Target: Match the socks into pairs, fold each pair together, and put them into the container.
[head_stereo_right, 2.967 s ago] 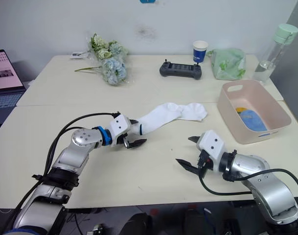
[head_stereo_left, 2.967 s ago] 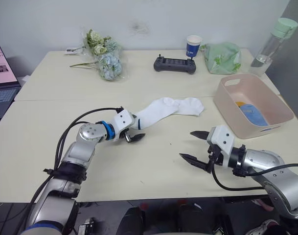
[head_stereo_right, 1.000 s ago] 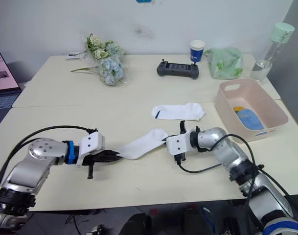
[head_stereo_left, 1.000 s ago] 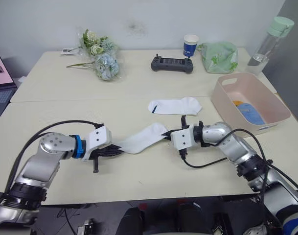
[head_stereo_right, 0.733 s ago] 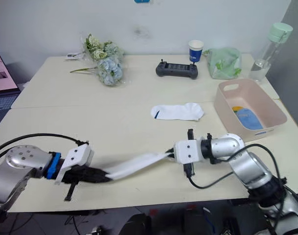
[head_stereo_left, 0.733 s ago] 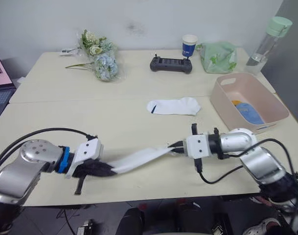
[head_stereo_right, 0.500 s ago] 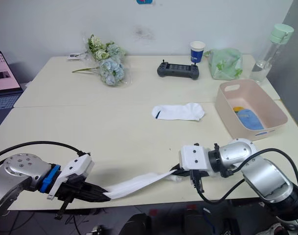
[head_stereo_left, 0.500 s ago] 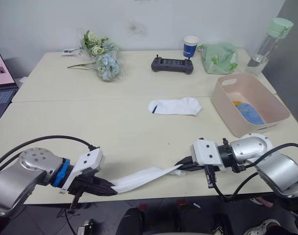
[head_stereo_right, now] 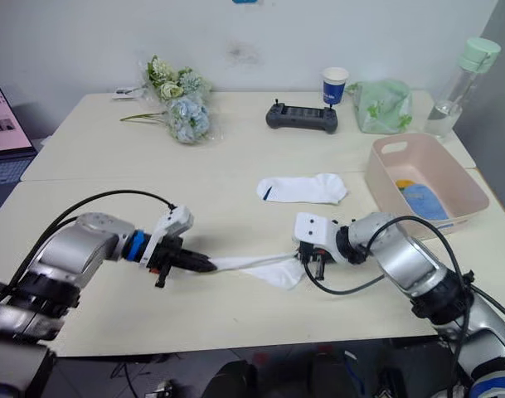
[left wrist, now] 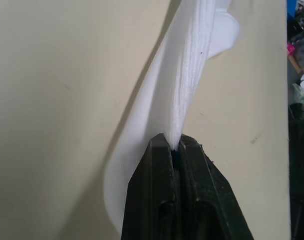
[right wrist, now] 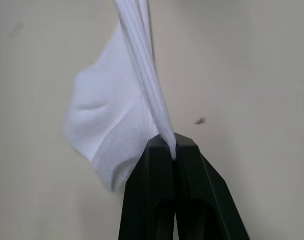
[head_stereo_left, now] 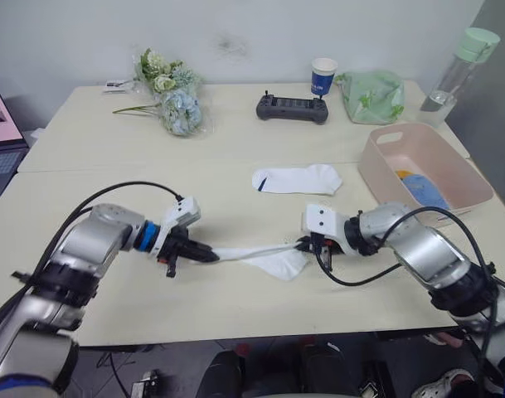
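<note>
**White sock pulled taut between both grippers, back over the table**

Cream tabletop point(head_stereo_left: 235, 307) lies under everything I see. Half a second ago the stretched white sock point(head_stereo_left: 269, 255) hung near the front edge; now both arms have come in toward the middle, and its toe sags onto the surface. My left gripper point(head_stereo_left: 211, 256) is pinched tight on one end, my right gripper point(head_stereo_left: 304, 246) clamped on the other, fingers fully closed in both wrist views.

I count two white socks: the held one and a second white sock point(head_stereo_left: 296, 179) lying flat, well apart behind it, unmoved. The pink container point(head_stereo_left: 385, 174) sits at the right; inside I make out one light blue sock point(head_stereo_left: 424, 190) and a sliver of orange sock point(head_stereo_left: 404, 175), whether single or paired I cannot tell. How much fabric sits between the closed fingers is hidden
</note>
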